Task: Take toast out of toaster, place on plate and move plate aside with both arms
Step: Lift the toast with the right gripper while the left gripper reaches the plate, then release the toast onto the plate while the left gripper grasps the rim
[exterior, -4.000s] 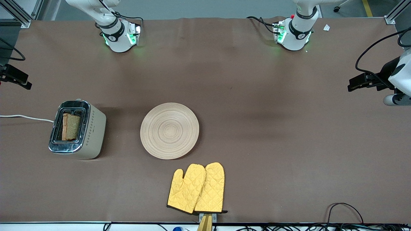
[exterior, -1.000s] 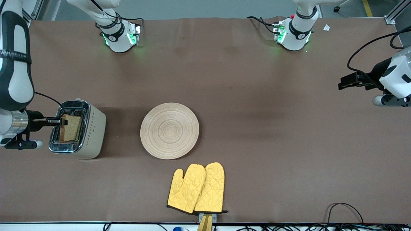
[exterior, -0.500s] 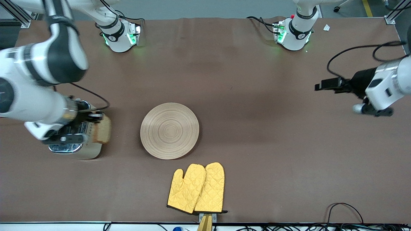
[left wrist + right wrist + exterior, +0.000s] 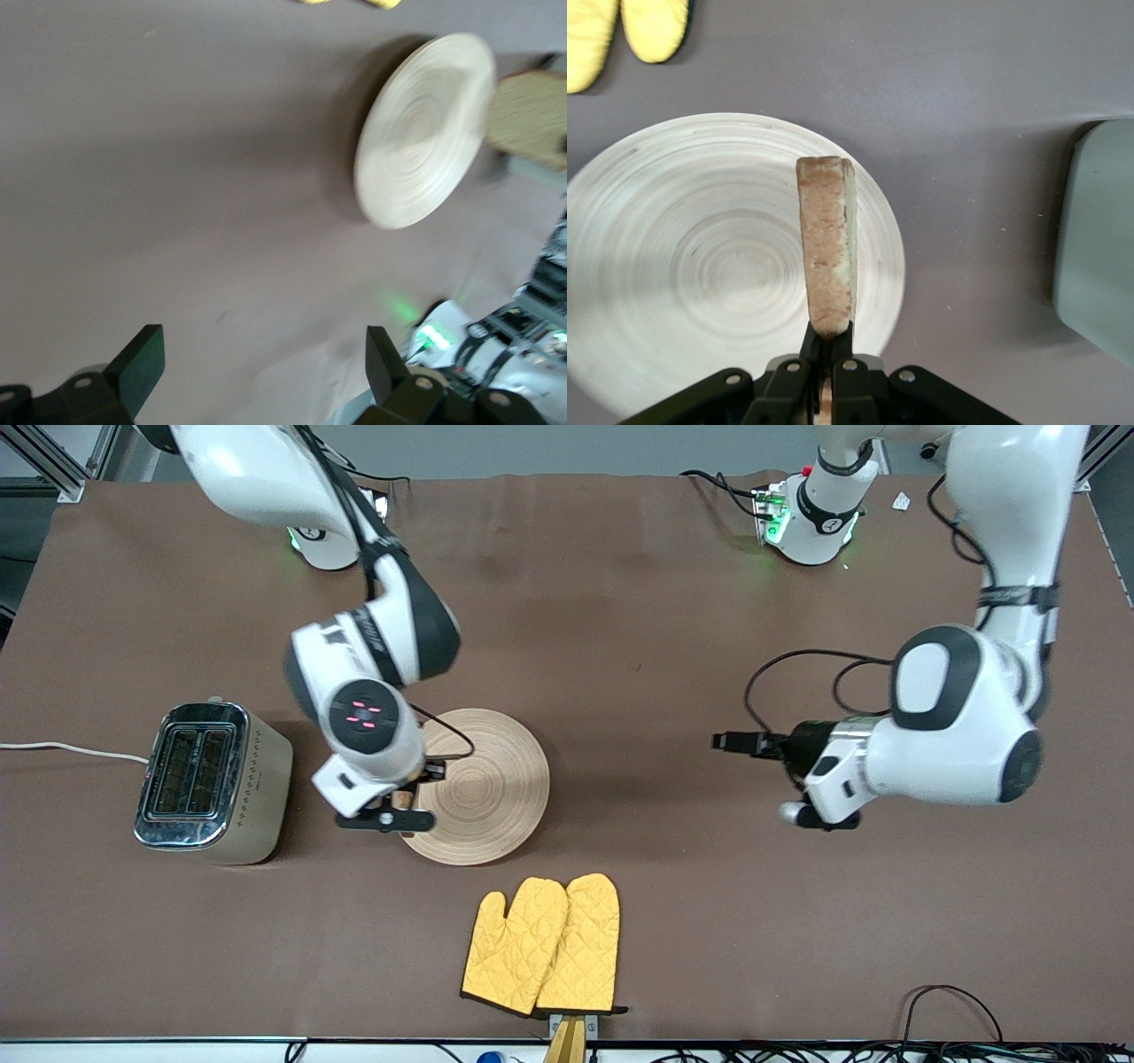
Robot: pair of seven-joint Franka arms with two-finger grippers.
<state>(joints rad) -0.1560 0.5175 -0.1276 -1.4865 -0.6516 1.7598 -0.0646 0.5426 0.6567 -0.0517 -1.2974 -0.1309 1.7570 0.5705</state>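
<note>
Toaster, boxy, beige and chrome-topped [image 4: 213, 779], stands with both slots empty at the right arm's end of the brown table [image 4: 673, 646], its white cord [image 4: 71, 750] trailing off the edge. Beside it, the right gripper [image 4: 829, 341] hangs over the toaster-side rim of the round, light wooden plate [image 4: 496, 779], its jaws pinched tight on the upper edge of the squarish slice of speckled brown wholegrain toast [image 4: 827, 257]. The slice is held on edge, crust up, above the plate's rings and not touching them.

The step in hand appears to be setting the toast down. It would go best if the gripper carried a little more toward the plate's centre, dropped low, and tipped the slice toward flat before letting go. Released upright from this height, the slice would likely topple, and so close to the rim it could fall onto the table.

A pair of yellow quilted oven mitts [image 4: 542, 943] lies nearer the front camera than the plate, close to its rim but apart from it, and out of the way of the drop. The left gripper [image 4: 731, 741] is moving in with fingers spread wide and empty over bare table toward the left arm's end, pointing at the plate and well apart from it. Nothing lies between them.
</note>
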